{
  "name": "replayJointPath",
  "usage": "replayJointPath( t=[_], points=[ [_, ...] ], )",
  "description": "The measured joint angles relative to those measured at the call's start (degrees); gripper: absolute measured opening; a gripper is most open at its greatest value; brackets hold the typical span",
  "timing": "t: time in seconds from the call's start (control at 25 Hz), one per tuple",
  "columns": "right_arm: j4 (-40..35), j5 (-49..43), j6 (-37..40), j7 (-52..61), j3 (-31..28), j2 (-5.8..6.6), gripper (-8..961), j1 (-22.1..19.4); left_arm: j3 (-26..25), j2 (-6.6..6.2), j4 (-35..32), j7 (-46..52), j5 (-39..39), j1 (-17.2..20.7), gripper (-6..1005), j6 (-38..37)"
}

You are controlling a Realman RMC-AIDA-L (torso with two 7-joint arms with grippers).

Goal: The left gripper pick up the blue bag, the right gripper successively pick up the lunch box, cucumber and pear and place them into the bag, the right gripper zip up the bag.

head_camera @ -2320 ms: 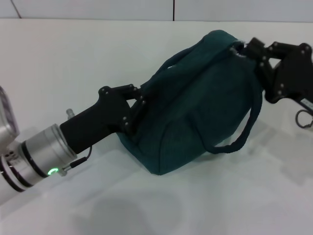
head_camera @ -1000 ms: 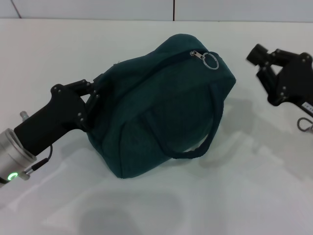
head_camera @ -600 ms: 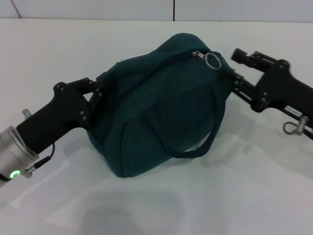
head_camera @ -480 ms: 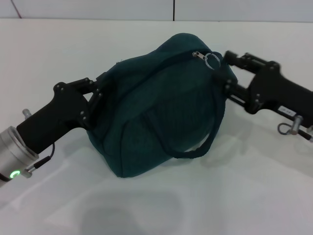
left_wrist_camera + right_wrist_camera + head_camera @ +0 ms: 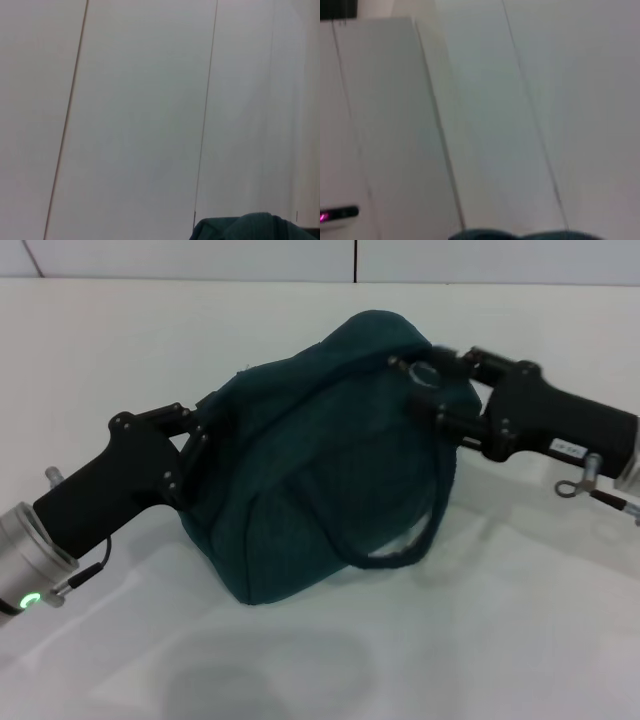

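Observation:
The blue bag [image 5: 320,470] stands on the white table, its top zipper running to a metal ring pull [image 5: 425,372]. My left gripper [image 5: 195,435] is shut on the fabric at the bag's left end. My right gripper [image 5: 432,392] is at the bag's top right corner, its fingers apart on either side of the ring pull. The bag's fabric shows at the edge of the left wrist view [image 5: 250,227] and of the right wrist view [image 5: 510,235]. The lunch box, cucumber and pear are out of view.
The white table [image 5: 500,640] spreads in front and to the right of the bag. A pale wall with a dark seam [image 5: 356,260] stands behind. A small metal eye-bolt [image 5: 575,485] hangs off the right arm.
My right gripper has moved a little left and down to the bag's ring pull. In the last second the bag and my left gripper have stayed put.

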State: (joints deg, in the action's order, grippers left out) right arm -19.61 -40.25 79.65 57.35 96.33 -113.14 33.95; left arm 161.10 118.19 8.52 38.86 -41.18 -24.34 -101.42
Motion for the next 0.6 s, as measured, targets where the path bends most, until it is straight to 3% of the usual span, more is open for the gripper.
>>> replayJointPath(
  t=[0.16,0.6],
  points=[
    [-2.5,-5.1,-2.3,2.8,-0.9,-0.04,700,0.3,0.0,0.03,0.0,0.0,0.0,0.0,55,0.0],
    [-3.4,-6.8,-2.5,3.8,-1.1,-0.08,694,0.3,0.0,0.05,0.0,0.0,0.1,0.2,54,0.0]
  ],
)
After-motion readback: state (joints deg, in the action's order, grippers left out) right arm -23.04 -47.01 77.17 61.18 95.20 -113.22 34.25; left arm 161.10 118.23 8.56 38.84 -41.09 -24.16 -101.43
